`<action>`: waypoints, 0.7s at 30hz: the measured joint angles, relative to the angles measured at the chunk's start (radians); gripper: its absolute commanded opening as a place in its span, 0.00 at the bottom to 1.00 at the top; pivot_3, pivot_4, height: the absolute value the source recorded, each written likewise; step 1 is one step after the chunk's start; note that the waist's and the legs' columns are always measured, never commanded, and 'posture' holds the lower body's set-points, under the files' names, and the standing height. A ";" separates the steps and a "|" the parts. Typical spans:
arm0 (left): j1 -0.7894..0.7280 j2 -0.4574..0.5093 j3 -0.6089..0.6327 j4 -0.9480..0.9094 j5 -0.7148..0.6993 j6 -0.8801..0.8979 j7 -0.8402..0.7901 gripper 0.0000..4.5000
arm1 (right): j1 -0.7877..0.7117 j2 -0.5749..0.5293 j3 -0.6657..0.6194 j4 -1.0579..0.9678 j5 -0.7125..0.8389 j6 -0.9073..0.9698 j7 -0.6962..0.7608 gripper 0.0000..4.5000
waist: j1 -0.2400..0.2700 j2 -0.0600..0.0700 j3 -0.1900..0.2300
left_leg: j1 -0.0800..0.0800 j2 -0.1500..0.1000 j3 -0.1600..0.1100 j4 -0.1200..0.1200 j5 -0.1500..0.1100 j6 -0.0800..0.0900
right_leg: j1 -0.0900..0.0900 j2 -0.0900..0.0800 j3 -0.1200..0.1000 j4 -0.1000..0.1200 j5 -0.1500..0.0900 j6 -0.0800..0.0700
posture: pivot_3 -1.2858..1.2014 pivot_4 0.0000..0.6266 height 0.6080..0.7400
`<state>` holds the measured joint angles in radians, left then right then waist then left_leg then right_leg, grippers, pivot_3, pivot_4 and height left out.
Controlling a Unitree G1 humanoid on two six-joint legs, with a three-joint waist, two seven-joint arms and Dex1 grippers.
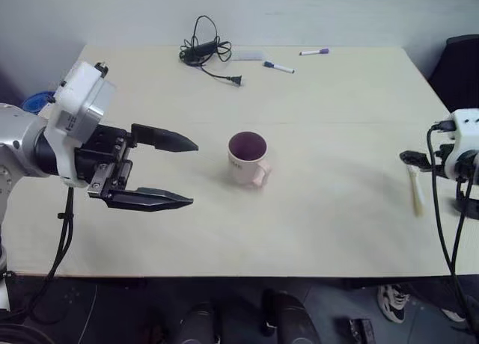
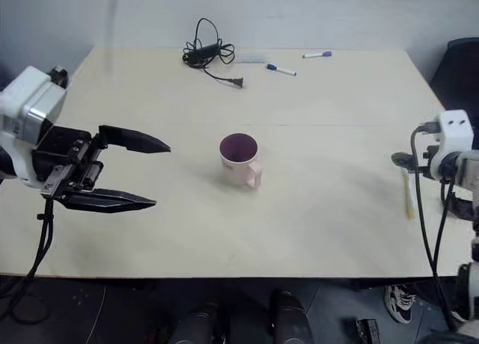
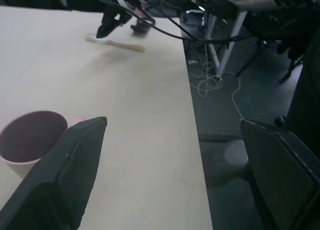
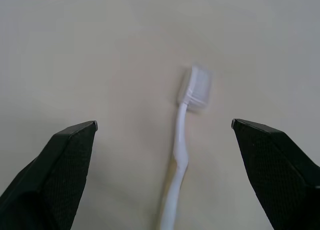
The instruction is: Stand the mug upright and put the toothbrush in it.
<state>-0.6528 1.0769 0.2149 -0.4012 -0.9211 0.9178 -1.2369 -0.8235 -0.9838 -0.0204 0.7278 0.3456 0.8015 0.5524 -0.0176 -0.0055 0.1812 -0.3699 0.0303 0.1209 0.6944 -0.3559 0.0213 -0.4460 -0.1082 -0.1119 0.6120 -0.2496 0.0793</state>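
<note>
The pale pink mug (image 1: 248, 158) stands upright at the middle of the table, its dark maroon inside facing up and its handle toward the front edge. My left gripper (image 1: 193, 173) hovers open to the mug's left, above the tabletop, holding nothing. The cream-white toothbrush (image 1: 416, 192) lies flat near the table's right edge. My right gripper (image 4: 164, 123) is open over it, one finger on each side of its handle, not touching it.
A black cable with a plug (image 1: 206, 51) and two white marker pens (image 1: 278, 67) (image 1: 314, 52) lie along the far edge of the cream table (image 1: 337, 232). A dark chair (image 1: 460, 67) stands beyond the right corner. A person's shoe (image 1: 393, 303) is on the floor at front right.
</note>
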 measured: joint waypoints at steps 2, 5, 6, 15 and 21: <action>0.002 0.006 -0.005 -0.008 0.015 -0.019 -0.004 0.99 | -0.026 0.018 0.016 0.070 -0.035 -0.021 0.030 1.00 | -0.007 0.000 0.000 | 0.000 0.000 0.000 0.001 0.000 0.000 | 0.000 0.000 0.000 0.000 0.000 0.000 | 0.52 0.24 1.00; 0.003 0.007 -0.015 -0.013 0.033 -0.050 -0.010 1.00 | -0.038 0.037 0.018 0.143 -0.085 -0.074 0.056 0.96 | -0.009 0.000 0.000 | 0.000 0.000 0.000 0.002 0.000 0.000 | 0.000 0.000 0.001 0.001 0.000 0.000 | 0.52 0.24 1.00; 0.003 0.007 -0.019 -0.013 0.039 -0.056 -0.012 1.00 | -0.039 0.045 0.018 0.160 -0.098 -0.088 0.062 0.91 | -0.009 0.000 0.000 | 0.000 0.000 0.000 0.002 0.000 0.000 | 0.000 0.000 0.002 0.001 0.000 0.000 | 0.52 0.24 1.00; -0.006 0.007 -0.047 0.021 0.071 -0.093 -0.010 1.00 | -0.043 0.082 0.000 0.213 -0.139 -0.146 0.126 0.29 | -0.008 0.000 0.000 | 0.001 0.000 0.000 0.004 0.000 -0.001 | 0.002 0.000 0.003 0.002 0.000 0.001 | 0.52 0.24 1.00; -0.030 0.003 -0.060 0.045 0.073 -0.100 -0.007 1.00 | -0.043 0.093 -0.028 0.217 -0.147 -0.150 0.145 0.04 | -0.008 -0.001 0.000 | 0.001 0.000 -0.001 0.004 0.000 -0.001 | 0.002 0.000 0.004 0.002 0.000 0.001 | 0.52 0.24 1.00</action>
<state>-0.6824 1.0800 0.1553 -0.3566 -0.8485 0.8177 -1.2434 -0.8664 -0.8911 -0.0488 0.9449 0.1986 0.6520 0.6972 -0.0258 -0.0061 0.1808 -0.3688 0.0306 0.1202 0.6987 -0.3561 0.0206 -0.4440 -0.1086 -0.1077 0.6145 -0.2491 0.0801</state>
